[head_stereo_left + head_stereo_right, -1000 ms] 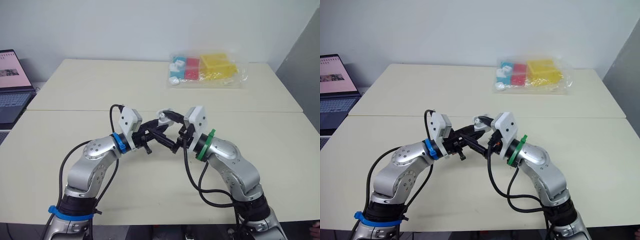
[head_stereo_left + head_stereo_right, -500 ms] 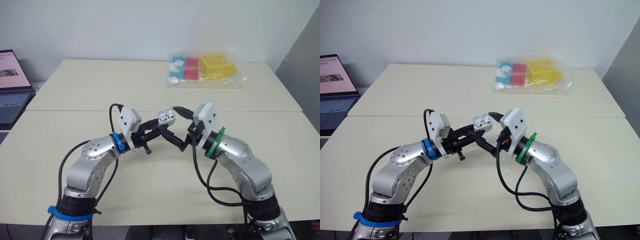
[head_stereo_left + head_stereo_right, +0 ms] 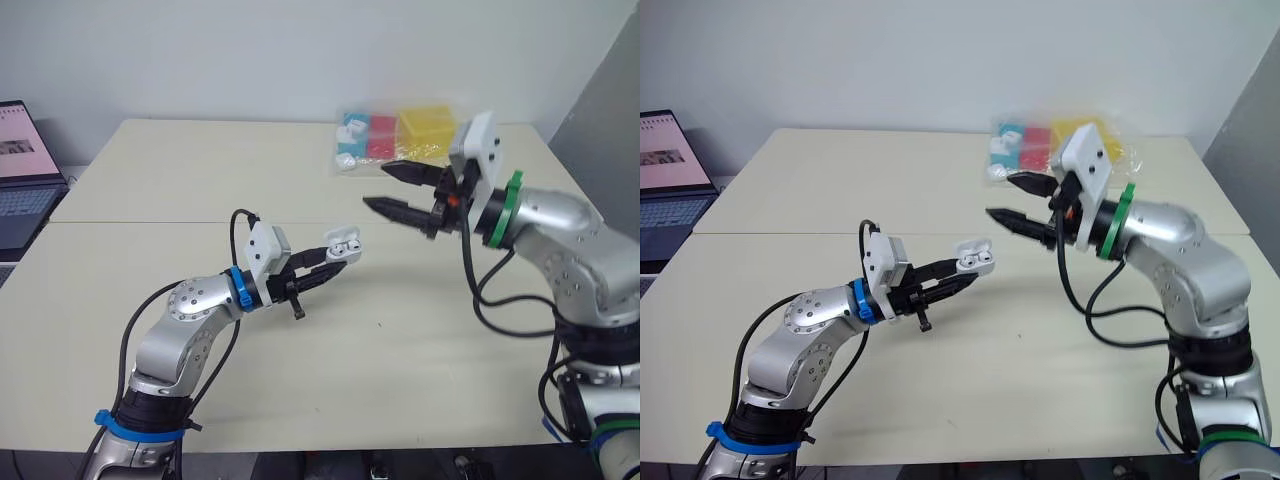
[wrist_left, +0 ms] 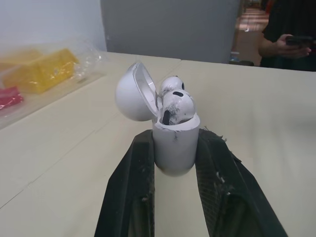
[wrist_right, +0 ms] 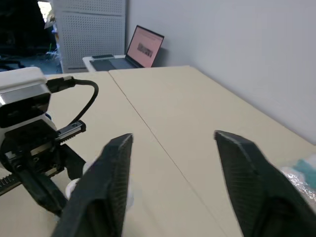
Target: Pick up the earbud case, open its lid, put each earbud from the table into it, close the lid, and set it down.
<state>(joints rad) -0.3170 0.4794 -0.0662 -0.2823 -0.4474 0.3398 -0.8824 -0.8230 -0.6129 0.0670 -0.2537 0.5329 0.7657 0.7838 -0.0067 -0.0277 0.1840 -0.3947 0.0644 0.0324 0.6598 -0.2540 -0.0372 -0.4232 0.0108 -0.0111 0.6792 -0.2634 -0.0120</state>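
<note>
The white earbud case (image 4: 175,143) stands upright between the fingers of my left gripper (image 3: 335,258), which is shut on its body just above the table's middle. Its lid (image 4: 134,93) is tipped back open. Two white earbuds (image 4: 177,106) sit in the case, with their heads poking out. My right gripper (image 3: 377,186) hangs higher, to the right of the case and well apart from it. It points back toward the case, open, with nothing between its fingers (image 5: 106,182).
A clear plastic bag of yellow, red and blue blocks (image 3: 410,140) lies at the table's back right, close behind my right gripper. An open laptop (image 3: 25,170) sits on a table at the far left. A person holding a phone (image 4: 291,29) stands beyond the table.
My right gripper has drawn back from the case, rising and swinging right toward the bag, and its fingers stand closer together. My left gripper still holds the open case, shifted slightly right.
</note>
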